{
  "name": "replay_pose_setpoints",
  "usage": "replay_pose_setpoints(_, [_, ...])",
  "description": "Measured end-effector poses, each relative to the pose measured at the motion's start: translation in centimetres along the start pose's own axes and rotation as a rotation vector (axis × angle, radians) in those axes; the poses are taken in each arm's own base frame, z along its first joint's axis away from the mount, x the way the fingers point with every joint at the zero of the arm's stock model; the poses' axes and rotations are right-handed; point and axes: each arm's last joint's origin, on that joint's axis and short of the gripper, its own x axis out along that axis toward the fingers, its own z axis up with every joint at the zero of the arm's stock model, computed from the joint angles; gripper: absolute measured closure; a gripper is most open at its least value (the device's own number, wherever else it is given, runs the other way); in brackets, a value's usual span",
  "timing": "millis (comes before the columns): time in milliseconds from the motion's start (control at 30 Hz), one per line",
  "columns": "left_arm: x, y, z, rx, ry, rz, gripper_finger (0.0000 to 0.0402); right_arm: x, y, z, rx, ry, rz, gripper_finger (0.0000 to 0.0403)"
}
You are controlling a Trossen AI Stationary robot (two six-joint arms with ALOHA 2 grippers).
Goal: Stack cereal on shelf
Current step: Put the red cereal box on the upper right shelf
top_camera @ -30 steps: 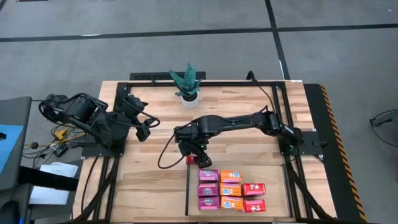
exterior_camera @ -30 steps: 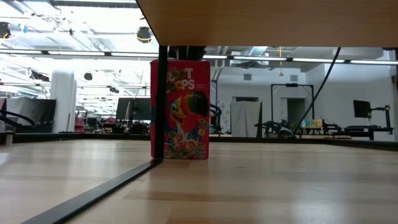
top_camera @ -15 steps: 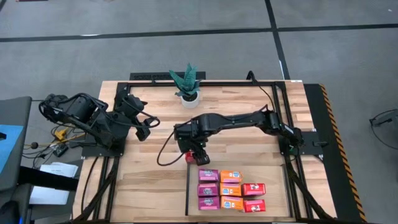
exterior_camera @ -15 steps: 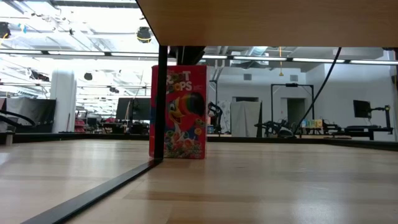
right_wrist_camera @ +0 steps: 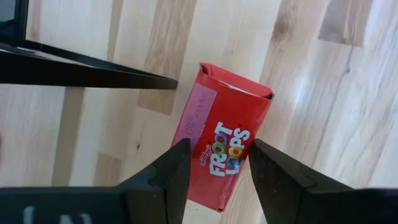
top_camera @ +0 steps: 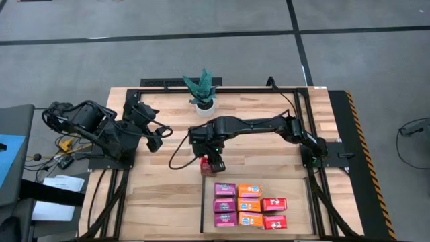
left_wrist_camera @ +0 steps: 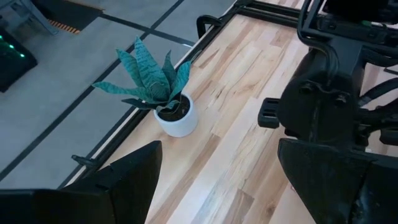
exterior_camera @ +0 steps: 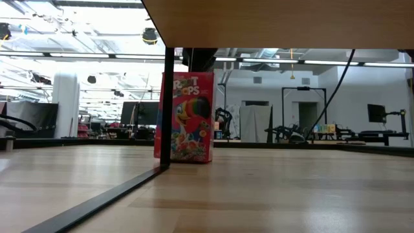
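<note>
Since a second ago the right gripper (top_camera: pixel 213 163) has carried the red cereal box (right_wrist_camera: pixel 225 148) away from the shelf (top_camera: pixel 295 191). Its fingers flank the box, seemingly clamped. Next: set it beside the stacked boxes (top_camera: pixel 248 205). Left gripper (top_camera: pixel 153 136) waits open.

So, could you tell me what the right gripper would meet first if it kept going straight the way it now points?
Most likely the red cereal box: the right gripper points down at it, fingers on either side. The wooden tabletop lies beneath; whether the fingers touch is unclear.
</note>
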Motion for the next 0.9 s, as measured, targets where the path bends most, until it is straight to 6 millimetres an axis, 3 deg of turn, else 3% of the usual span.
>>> replay_pose_setpoints(300, [0.0, 0.0, 0.0, 0.0, 0.0, 0.0, 0.0089, 0.1, 0.5, 0.0, -0.007, 0.006, 0.004, 0.0229])
replay_pose_setpoints(433, [0.0, 0.0, 0.0, 0.0, 0.0, 0.0, 0.0089, 0.2, 0.8, 0.0, -0.013, 0.011, 0.006, 0.0253])
replay_pose_setpoints(733, [0.0, 0.1, -0.1, 0.01, 0.005, 0.008, 0.0089, -2.3, 0.3, 0.2, -0.004, -0.011, -0.008, 0.031])
replay_pose_setpoints(900, [0.0, 0.1, -0.1, 0.013, 0.008, 0.01, 0.0089, -2.7, -0.1, 0.2, -0.004, -0.02, -0.012, 0.0338])
